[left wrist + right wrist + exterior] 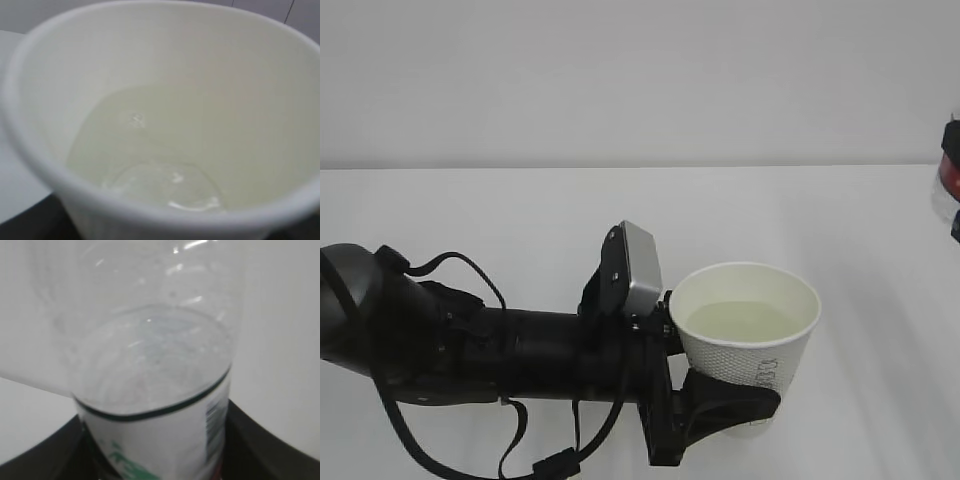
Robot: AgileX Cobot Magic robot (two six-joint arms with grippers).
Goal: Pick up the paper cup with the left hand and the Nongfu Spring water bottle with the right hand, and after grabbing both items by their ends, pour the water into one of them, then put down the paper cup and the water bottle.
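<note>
Reaching in from the lower left of the exterior view, the left hand (725, 405) grips the paper cup (748, 340) near its base, with the black fingers (735, 402) wrapped around the lower wall and the jaws set to the width of the cup. The cup stands upright, rim uppermost, just beside the grey camera box (638, 270) mounted on the wrist, and sits over the white table (520, 210). Water (740, 322) fills the lower part of the cup; in the left wrist view the liquid surface (165, 145) lies well below the rim (30, 150), and the round bottom shows through it. The water bottle (150, 365) sits between the jaws of the right hand, whose dark fingers (260, 445) flank the labelled section on both sides, closed on it at the label's level. The clear ribbed upper body rises away from the camera, and a green band marks the top edge of the label (165, 440). In the exterior view only a small red and clear piece of the bottle (948, 180) appears at the right edge, well apart from the cup; only the black fingertips of the right hand can be made out there.
</note>
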